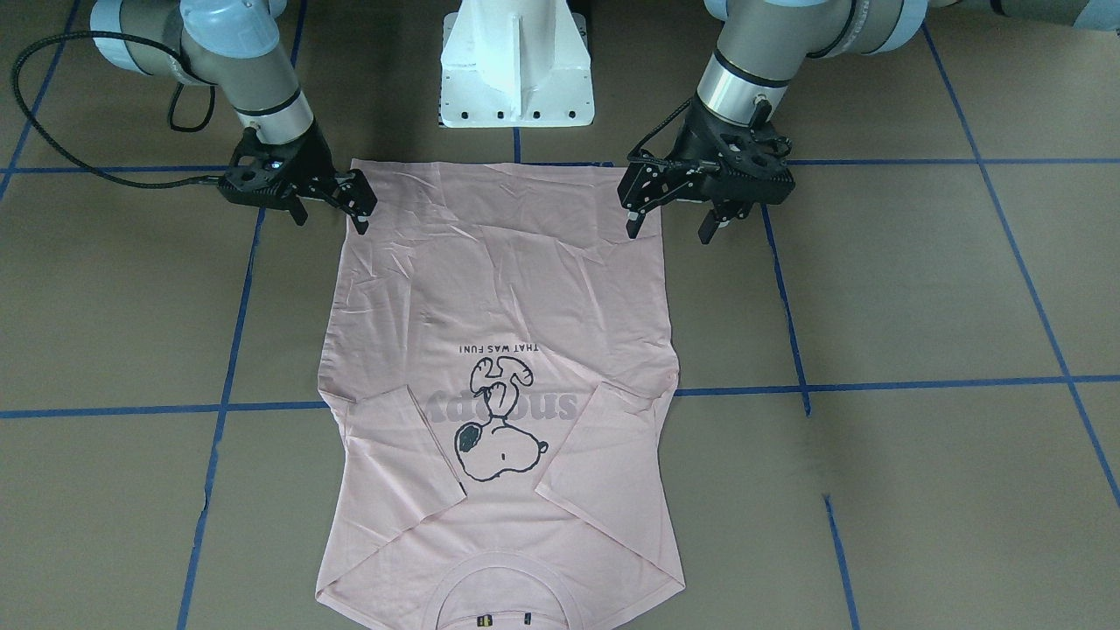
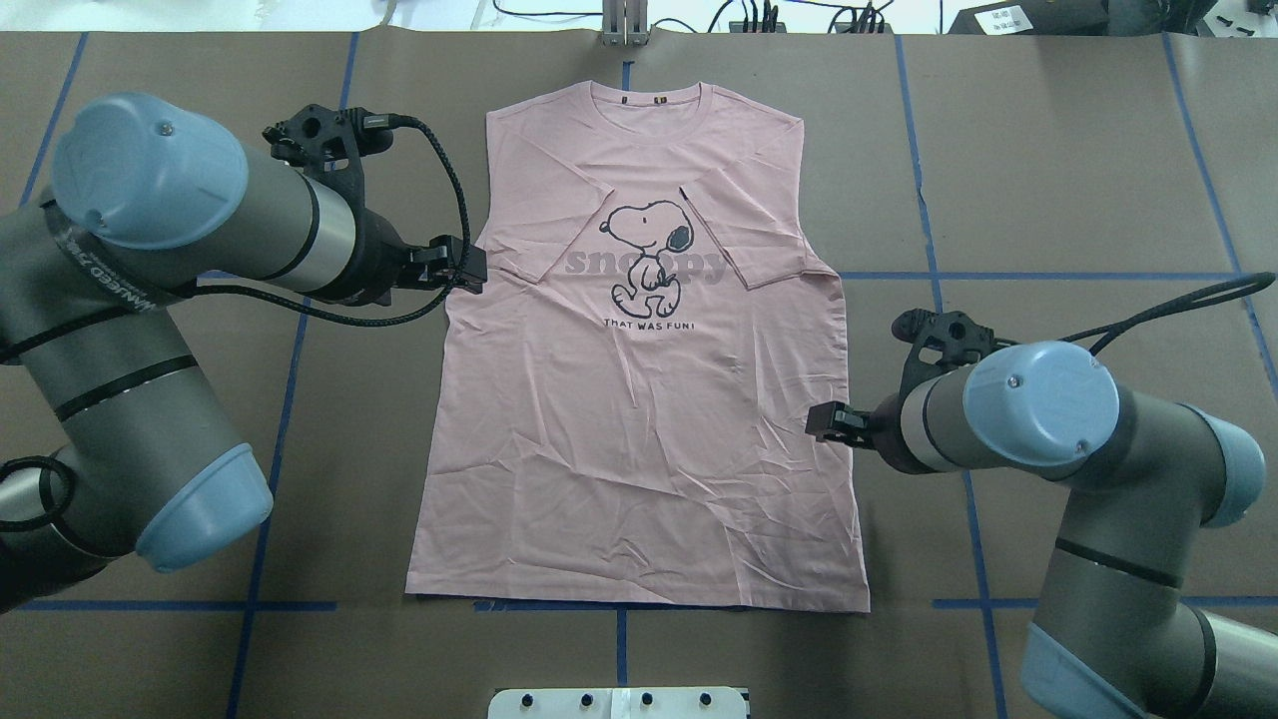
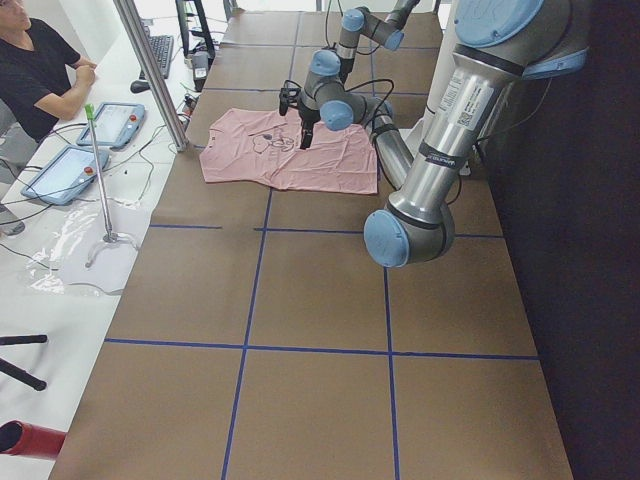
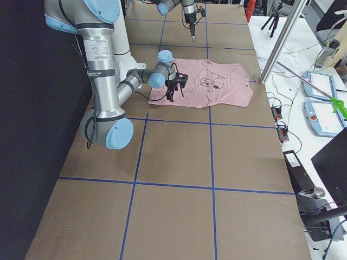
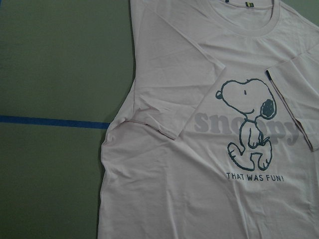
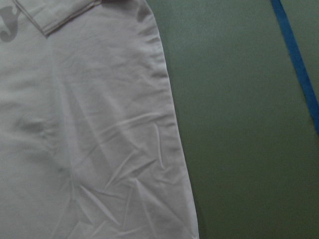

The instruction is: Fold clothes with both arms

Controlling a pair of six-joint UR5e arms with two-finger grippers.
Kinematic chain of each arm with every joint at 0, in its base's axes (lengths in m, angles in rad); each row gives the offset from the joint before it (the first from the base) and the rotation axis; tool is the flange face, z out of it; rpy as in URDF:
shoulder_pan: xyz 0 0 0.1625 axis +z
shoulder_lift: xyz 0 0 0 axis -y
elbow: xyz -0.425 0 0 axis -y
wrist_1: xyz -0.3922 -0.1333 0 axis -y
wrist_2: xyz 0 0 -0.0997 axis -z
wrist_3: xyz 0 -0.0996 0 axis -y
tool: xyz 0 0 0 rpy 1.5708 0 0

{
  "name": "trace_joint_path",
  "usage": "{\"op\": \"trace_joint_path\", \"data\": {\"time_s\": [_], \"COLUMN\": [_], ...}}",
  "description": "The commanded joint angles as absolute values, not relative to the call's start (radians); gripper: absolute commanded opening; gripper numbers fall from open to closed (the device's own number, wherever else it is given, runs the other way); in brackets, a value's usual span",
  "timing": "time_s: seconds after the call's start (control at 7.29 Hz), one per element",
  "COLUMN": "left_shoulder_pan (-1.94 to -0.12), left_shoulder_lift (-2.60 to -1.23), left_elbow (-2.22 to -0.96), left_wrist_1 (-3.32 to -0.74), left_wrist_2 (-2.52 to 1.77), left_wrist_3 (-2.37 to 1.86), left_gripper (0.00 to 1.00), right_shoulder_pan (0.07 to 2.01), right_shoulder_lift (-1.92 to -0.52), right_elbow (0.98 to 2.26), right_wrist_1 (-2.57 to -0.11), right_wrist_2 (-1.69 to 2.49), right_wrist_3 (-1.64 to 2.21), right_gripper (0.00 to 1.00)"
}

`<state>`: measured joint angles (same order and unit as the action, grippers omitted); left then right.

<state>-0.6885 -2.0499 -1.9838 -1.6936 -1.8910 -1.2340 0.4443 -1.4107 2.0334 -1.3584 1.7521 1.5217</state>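
The pale pink Snoopy T-shirt (image 1: 499, 289) lies flat on the brown table, print up, collar away from the robot and hem toward it. Both short sleeves are folded in over the chest (image 2: 639, 449). My left gripper (image 1: 668, 229) is open and empty, raised above the shirt's edge on my left (image 2: 474, 270). Its wrist view shows the print and a folded sleeve (image 5: 199, 189) from well above. My right gripper (image 1: 331, 217) is open and empty, beside the shirt's edge on my right (image 2: 821, 424), whose wrinkled side seam (image 6: 89, 149) shows in the right wrist view.
The white pedestal base (image 1: 516, 70) stands just behind the hem. Blue tape lines (image 2: 1048, 275) cross the table. A metal post (image 3: 150, 70), tablets (image 3: 60, 170) and a seated operator (image 3: 40, 70) are beyond the table's far edge.
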Motion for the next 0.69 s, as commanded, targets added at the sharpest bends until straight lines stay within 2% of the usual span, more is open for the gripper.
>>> {"op": "trace_joint_path", "data": {"time_s": [0.0,0.27,0.55], "left_shoulder_pan": [-0.684,-0.683,-0.681], "left_shoulder_lift": [-2.051,-2.056,-2.060], "left_elbow": [-2.022,-2.023,-2.025], "left_wrist_1": [-1.693,-1.694,-1.694], "left_wrist_2": [-1.885,-1.884,-1.884], "left_wrist_3": [-1.244,-1.244,-1.244], "left_gripper": [1.00,1.00,1.00], "right_shoulder_pan": [0.321,0.192,0.173], "right_shoulder_lift": [-1.436,-1.433,-1.440], "right_elbow": [2.066,2.066,2.060], "right_wrist_1": [-1.358,-1.358,-1.358], "right_wrist_2": [1.709,1.584,1.582], "right_wrist_3": [1.586,1.675,1.681], "right_gripper": [1.00,1.00,0.99]}}
